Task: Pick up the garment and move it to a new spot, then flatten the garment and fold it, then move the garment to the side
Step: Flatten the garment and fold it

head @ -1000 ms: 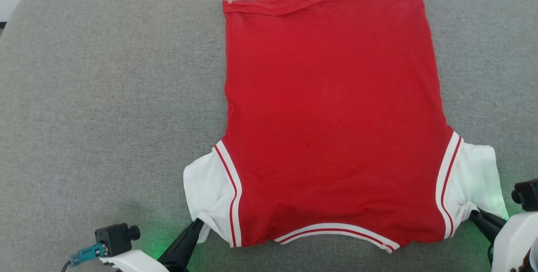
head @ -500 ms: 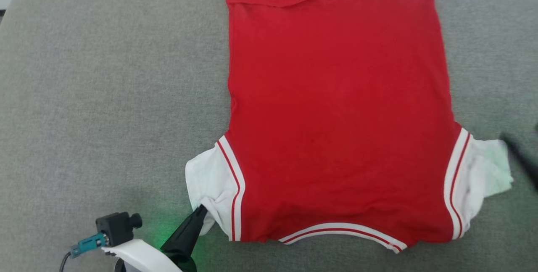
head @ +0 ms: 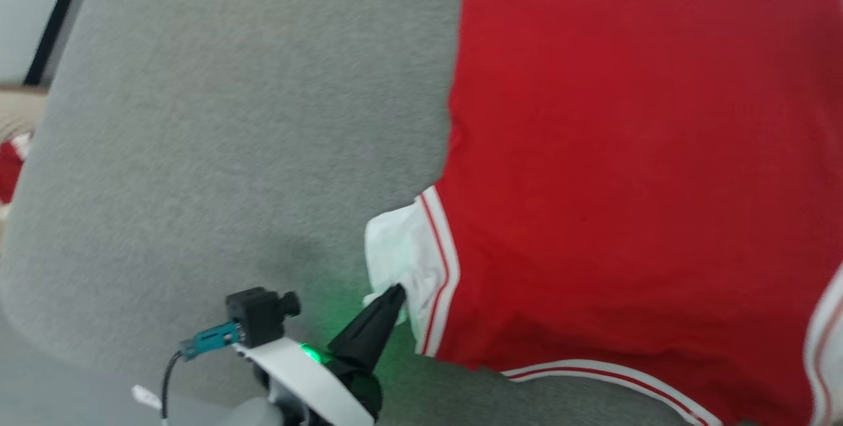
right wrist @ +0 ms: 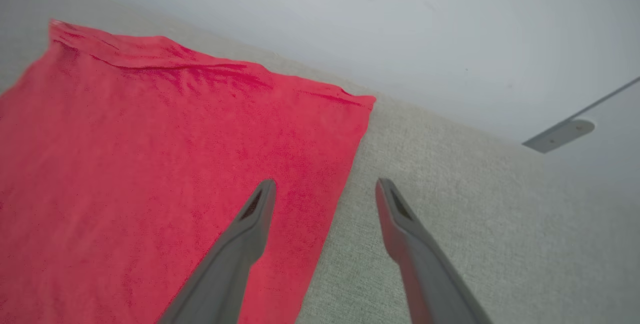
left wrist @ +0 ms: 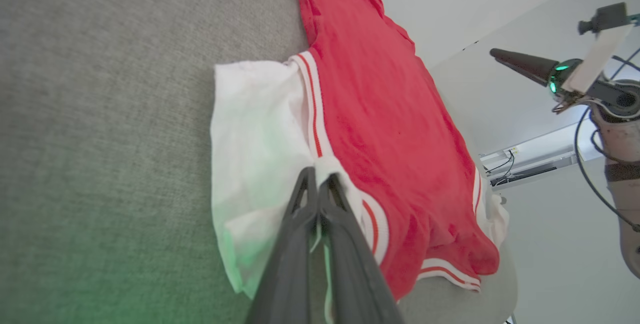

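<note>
left pincer gripping garment sleeve | right pincer released above garment edge | grey cushion beside

garment on cushion | left claw at near-left sleeve

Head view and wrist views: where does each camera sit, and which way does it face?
Head view: on the head, looking down at the garment on the grey cushion; left gripper at the bottom.
Left wrist view: looks along its shut fingers pinching the white sleeve; right gripper upper right.
Right wrist view: looks between open fingers at the garment's red edge.
Shared: head and left wrist views show the pinched sleeve.
</note>
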`<state>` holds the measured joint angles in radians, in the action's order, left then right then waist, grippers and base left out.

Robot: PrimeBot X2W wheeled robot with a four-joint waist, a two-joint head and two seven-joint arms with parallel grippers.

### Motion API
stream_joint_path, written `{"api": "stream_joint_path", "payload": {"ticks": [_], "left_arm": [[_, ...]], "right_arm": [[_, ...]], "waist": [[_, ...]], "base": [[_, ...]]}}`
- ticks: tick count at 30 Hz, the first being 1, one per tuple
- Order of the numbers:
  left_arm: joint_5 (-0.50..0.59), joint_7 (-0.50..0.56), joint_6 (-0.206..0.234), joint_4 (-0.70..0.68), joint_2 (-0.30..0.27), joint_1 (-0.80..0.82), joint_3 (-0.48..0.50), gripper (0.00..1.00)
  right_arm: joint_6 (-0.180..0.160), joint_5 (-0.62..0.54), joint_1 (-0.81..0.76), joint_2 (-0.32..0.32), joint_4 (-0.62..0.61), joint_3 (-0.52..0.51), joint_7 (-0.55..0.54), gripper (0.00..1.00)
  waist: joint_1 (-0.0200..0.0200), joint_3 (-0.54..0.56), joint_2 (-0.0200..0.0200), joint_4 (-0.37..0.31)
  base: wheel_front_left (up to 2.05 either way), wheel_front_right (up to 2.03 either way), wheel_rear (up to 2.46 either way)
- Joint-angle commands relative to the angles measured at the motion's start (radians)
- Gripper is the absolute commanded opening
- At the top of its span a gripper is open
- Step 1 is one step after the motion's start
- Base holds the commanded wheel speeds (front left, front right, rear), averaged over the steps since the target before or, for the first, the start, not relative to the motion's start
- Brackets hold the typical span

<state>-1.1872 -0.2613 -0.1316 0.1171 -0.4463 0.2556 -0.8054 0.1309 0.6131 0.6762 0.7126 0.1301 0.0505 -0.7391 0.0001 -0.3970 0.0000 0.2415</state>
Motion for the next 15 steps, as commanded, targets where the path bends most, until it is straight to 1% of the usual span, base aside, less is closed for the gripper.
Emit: {"api": "stream_joint_path", "payload": {"ticks": [1, 3, 5, 8, 12, 15], "left_arm": [[0.007, -0.005, 0.002, -0.005, 0.01, 0.03, -0.02, 0.0], [0.01, -0.005, 0.002, -0.003, 0.02, 0.051, -0.046, 0.0], [0.01, -0.005, 0.002, -0.003, 0.026, 0.071, -0.063, 0.0], [0.011, -0.005, 0.002, -0.017, 0.033, 0.087, -0.075, 0.0], [0.021, -0.005, 0.002, -0.036, 0.037, 0.101, -0.089, 0.0], [0.033, -0.005, 0.002, -0.059, 0.035, 0.117, -0.095, 0.0]], "right_arm": [[0.0, -0.031, 0.07, 0.005, 0.078, 0.037, -0.018, 1.0], [0.0, -0.061, 0.158, 0.019, 0.172, 0.076, -0.038, 1.0], [0.0, -0.077, 0.231, 0.025, 0.267, 0.091, -0.065, 1.0], [0.0, -0.099, 0.332, 0.033, 0.391, 0.084, -0.104, 1.0], [0.0, -0.133, 0.41, 0.045, 0.528, 0.077, -0.175, 1.0], [0.0, -0.129, 0.444, 0.051, 0.599, 0.089, -0.234, 1.0]], "waist": [[-0.0001, -0.06, 0.0, 0.071], [-0.0001, -0.077, 0.0, 0.103], [-0.0001, -0.094, 0.0, 0.129], [-0.0001, -0.119, 0.0, 0.159], [-0.0001, -0.139, 0.0, 0.188], [-0.0001, -0.148, 0.0, 0.2]], "base": [[0.0, 0.0, 0.0], [0.0, 0.0, 0.0], [0.0, 0.0, 0.0], [0.0, 0.0, 0.0], [0.0, 0.0, 0.0], [0.0, 0.0, 0.0]]}}
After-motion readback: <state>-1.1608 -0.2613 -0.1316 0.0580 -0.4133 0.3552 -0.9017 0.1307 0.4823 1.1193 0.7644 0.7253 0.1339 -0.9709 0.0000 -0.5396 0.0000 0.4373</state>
